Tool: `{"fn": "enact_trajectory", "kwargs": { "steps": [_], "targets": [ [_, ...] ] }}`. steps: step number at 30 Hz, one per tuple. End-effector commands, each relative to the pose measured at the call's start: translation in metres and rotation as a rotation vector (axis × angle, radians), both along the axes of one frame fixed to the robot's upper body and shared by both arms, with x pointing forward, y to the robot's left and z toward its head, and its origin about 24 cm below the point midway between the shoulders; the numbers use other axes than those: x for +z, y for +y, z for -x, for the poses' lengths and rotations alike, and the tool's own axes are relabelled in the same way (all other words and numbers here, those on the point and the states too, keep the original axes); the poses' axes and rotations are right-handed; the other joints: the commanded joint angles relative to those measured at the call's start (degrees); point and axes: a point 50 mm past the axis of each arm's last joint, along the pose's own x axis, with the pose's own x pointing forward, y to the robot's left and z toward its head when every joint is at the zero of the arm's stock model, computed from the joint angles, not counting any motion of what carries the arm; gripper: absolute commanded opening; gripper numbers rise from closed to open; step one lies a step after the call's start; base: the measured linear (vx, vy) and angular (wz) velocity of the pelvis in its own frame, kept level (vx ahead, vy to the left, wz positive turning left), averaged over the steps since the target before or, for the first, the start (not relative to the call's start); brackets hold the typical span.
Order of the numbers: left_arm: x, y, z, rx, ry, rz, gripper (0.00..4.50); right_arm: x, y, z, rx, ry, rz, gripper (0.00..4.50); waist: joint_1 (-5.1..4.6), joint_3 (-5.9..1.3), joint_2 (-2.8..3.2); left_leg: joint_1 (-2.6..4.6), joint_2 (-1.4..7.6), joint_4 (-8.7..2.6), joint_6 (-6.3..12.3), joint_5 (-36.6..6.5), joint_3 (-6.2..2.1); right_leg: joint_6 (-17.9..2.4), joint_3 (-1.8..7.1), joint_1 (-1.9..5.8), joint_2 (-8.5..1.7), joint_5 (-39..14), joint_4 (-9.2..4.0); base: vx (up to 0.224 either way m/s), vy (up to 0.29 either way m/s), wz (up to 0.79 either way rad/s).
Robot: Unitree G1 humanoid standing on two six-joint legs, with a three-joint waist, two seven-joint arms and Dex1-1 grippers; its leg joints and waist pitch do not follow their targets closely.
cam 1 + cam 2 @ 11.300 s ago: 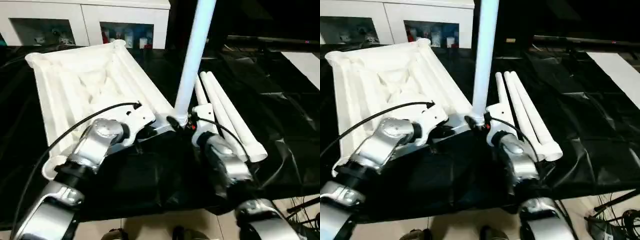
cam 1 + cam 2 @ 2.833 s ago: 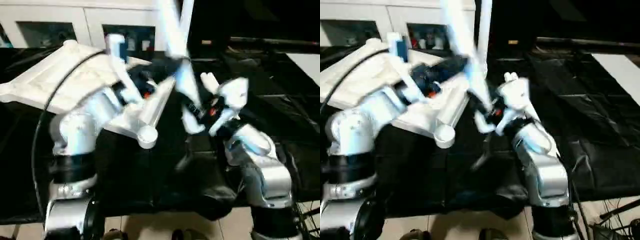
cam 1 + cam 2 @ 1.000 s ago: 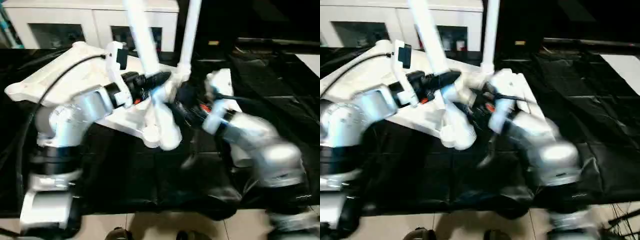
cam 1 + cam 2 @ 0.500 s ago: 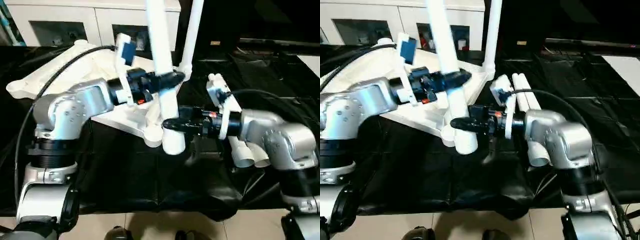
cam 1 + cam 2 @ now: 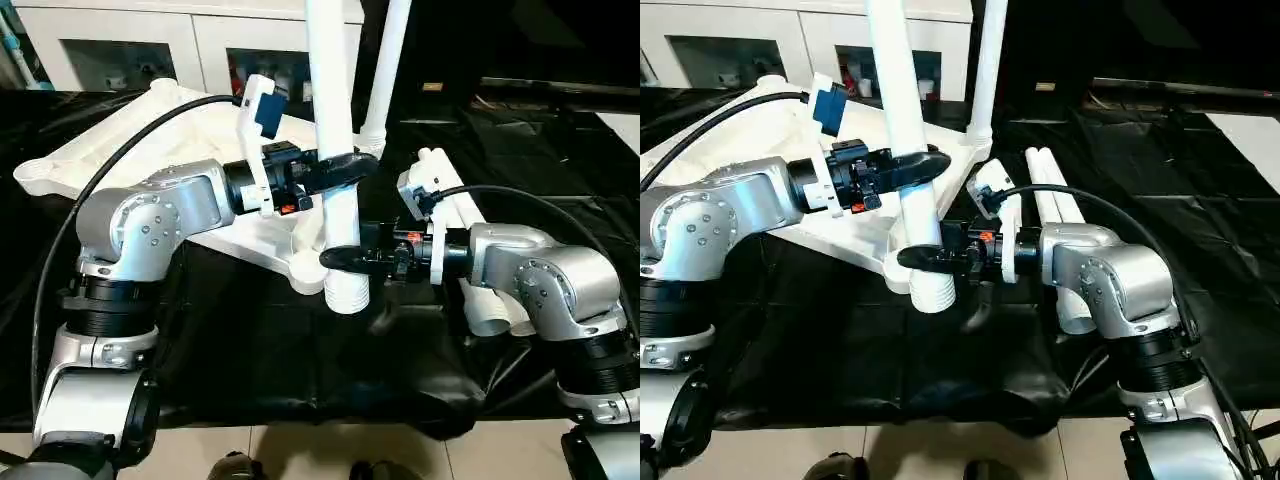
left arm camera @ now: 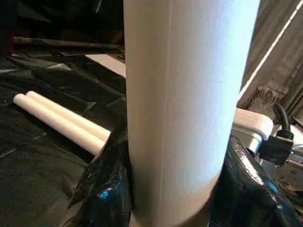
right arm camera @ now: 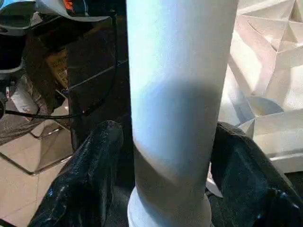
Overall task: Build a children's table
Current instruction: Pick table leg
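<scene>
White plastic table top, ribbed underside up, lies tilted on the black-sheeted bench; 1 tapered white tubular leg stands in its far corner socket, 2 spare legs lie to the right. A further held leg is upright, its wide end beside the near corner socket. Compared with 1 second ago, this leg has hardly moved. Left gripper clasps it higher up, right gripper lower, each with both black fingers around the tube.

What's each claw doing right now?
Left claw: closed on the upright white leg, higher up.
Right claw: closed on the same leg, near its lower end.
</scene>
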Motion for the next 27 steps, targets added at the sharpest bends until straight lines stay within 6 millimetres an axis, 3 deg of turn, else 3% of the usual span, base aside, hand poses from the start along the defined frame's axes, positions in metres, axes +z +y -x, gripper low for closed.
{"fn": "enact_trajectory", "kwargs": {
  "steps": [1, 8, 25, 27],
  "targets": [
    [0.011, -0.005, 0.004, -0.032, -0.067, -0.016, 1.84, 0.003, -0.001, -0.003, -0.006, -0.004, 0.024, 2.94, 0.22, -4.93, -0.38, 1.27, 1.17, -3.61, -0.19, -10.68, -0.16, -7.4, 1.92, 3.51, -3.35, -20.1, -4.3, 0.0, 0.0, 0.0],
    [0.012, -0.005, 0.009, -0.063, -0.082, -0.017, 1.84, -0.001, 0.0, -0.001, 0.019, 0.02, 0.025, 2.94, 0.31, -5.14, -0.57, 1.21, 1.25, -3.54, 0.07, -9.56, -0.09, -8.56, 1.94, 3.69, -3.39, -17.58, -3.94, 0.0, 0.0, 0.0],
    [0.011, -0.01, 0.015, -0.116, -0.095, -0.034, 1.84, -0.007, 0.005, 0.004, 0.094, 0.058, 0.011, 2.94, 0.49, -5.36, -0.94, 1.28, 1.28, -3.5, -0.31, -9.99, -0.1, -8.25, 1.92, 3.64, -3.4, -17.82, -3.92, 0.0, 0.0, 0.0],
    [0.01, -0.01, 0.015, -0.121, -0.096, -0.04, 1.84, -0.008, 0.005, 0.004, 0.093, 0.058, 0.015, 2.77, 0.51, -5.39, -0.93, 1.25, 1.28, -3.48, -0.42, -9.98, -0.11, -8.26, 1.94, 3.68, -3.42, -17.93, -3.88, 0.0, 0.0, 0.0]
  ]
}}
